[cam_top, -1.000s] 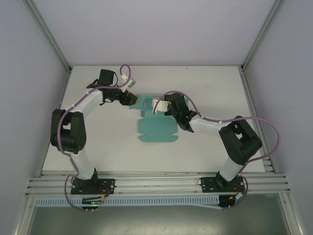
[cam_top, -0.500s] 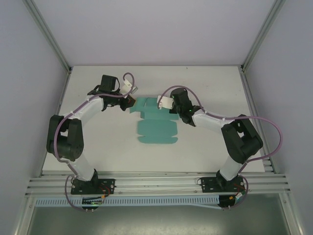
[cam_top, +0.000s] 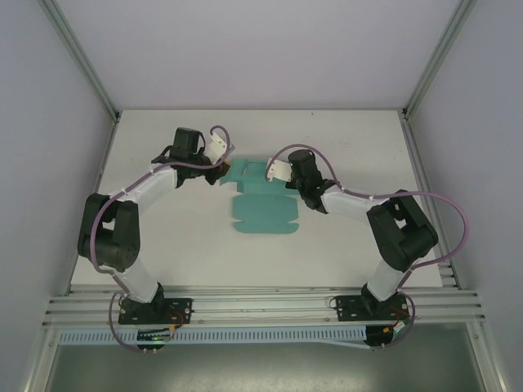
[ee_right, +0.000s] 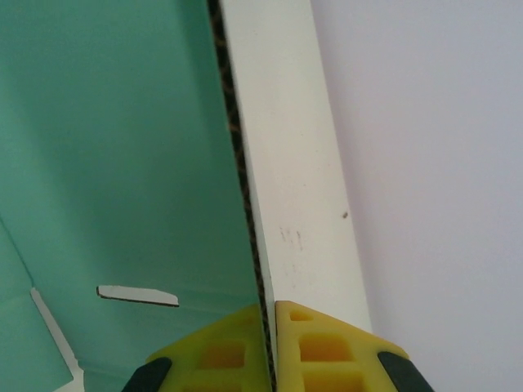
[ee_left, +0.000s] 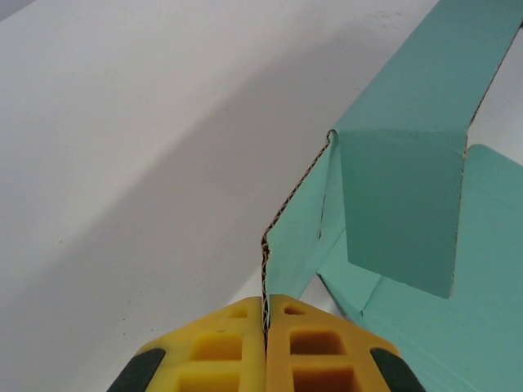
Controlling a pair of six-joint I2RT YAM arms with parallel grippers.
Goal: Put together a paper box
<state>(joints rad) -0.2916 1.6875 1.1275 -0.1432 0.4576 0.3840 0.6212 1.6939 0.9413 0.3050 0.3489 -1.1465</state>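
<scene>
Lab cell, aluminium frame (cam_top: 80, 59), white table (cam_top: 343, 147).

Box (cam_top: 263, 216) lies mid-table (cam_top: 351, 139), its flat panel on the near side and raised flaps at the far end. Left gripper (cam_top: 222, 171) is at the box's far-left flap, pinching its edge. Right gripper (cam_top: 280, 172) is at the far-right flap, clamped on its edge.

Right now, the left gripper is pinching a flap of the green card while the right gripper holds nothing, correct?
Not quite: the right gripper is shut on an edge of the green card too, as the right wrist view shows. The left gripper does pinch a flap.
</scene>
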